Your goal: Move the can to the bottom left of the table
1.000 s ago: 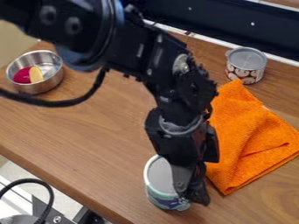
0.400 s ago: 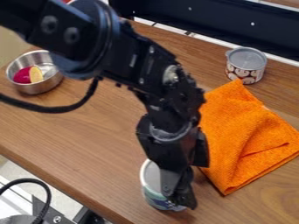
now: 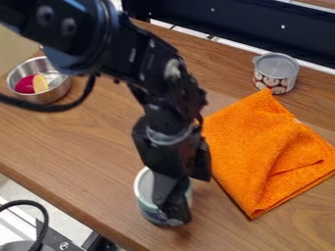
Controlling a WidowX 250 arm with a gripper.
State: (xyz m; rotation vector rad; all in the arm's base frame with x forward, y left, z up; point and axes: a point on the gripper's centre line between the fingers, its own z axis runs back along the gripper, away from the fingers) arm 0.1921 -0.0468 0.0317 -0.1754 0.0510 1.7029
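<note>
Risk: can point(image 3: 146, 200) toppling off the table point(image 3: 78, 198) — cause: sideways overshoot near its edge | Fingers point(image 3: 175, 208): touching it — cannot tell whether open or closed

Black arm point(image 3: 147, 59) from upper left, wrist point(image 3: 167, 125) downward

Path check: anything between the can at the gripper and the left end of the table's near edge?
Nothing visible in the way. The can is at the gripper, with bare wood to its left. The metal bowl sits farther back; the orange cloth is on the other side.
</note>
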